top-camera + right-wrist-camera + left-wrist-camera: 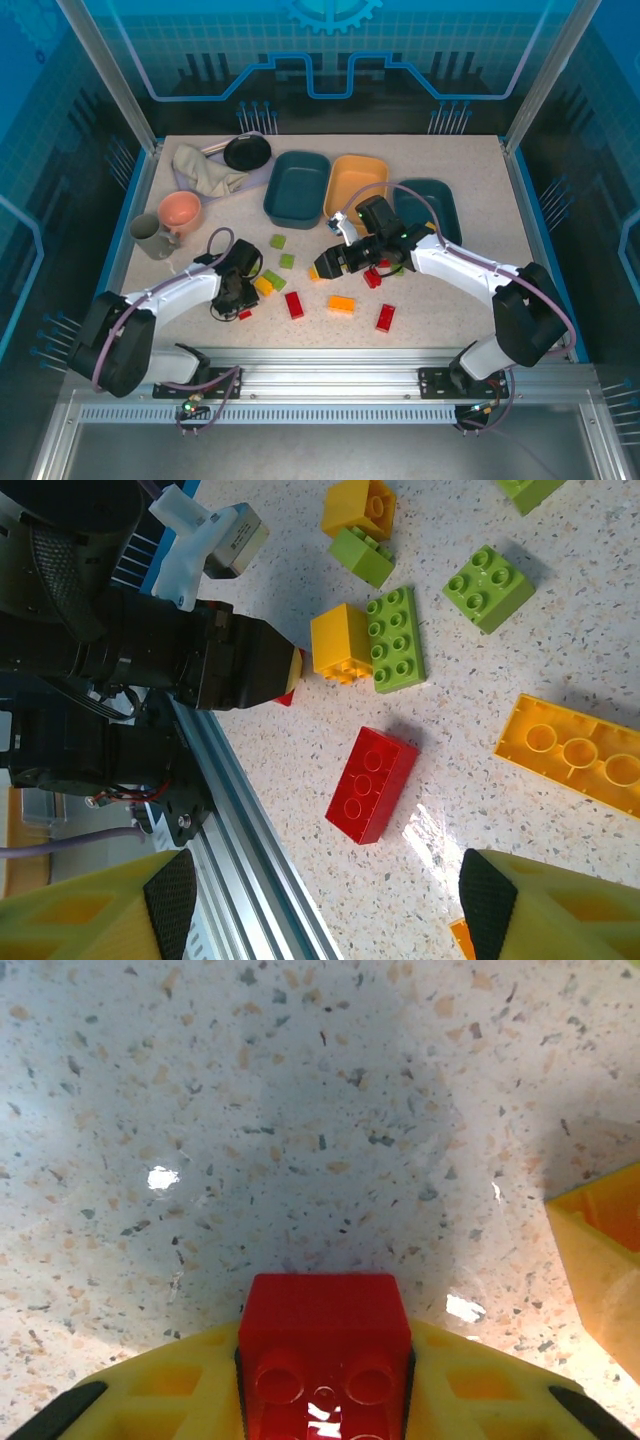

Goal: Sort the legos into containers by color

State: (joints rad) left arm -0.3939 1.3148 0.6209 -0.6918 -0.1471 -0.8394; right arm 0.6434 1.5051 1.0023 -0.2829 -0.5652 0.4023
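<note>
My left gripper [241, 306] is low over the near-left table, shut on a small red lego [325, 1345] that sits squarely between its yellow fingers [170, 1385]. Just to its right lie a yellow lego [263, 285] and a green one [275, 279]. My right gripper [322, 266] hangs open over the table's middle, nothing between its pads [170, 900]; an orange lego [372, 783] lies on the table under it. An orange oblong lego [341, 304] and other red legos [386, 317] lie nearby. At the back stand a teal container [297, 188], a yellow-orange one [355, 186] and a second teal one [435, 205], partly behind my right arm.
A pink bowl [180, 210], grey mug [150, 236], crumpled cloth [205, 170] and black pan [247, 152] crowd the back left. The aluminium rail [300, 355] runs along the near edge. Two green legos [278, 241] lie in front of the left teal container.
</note>
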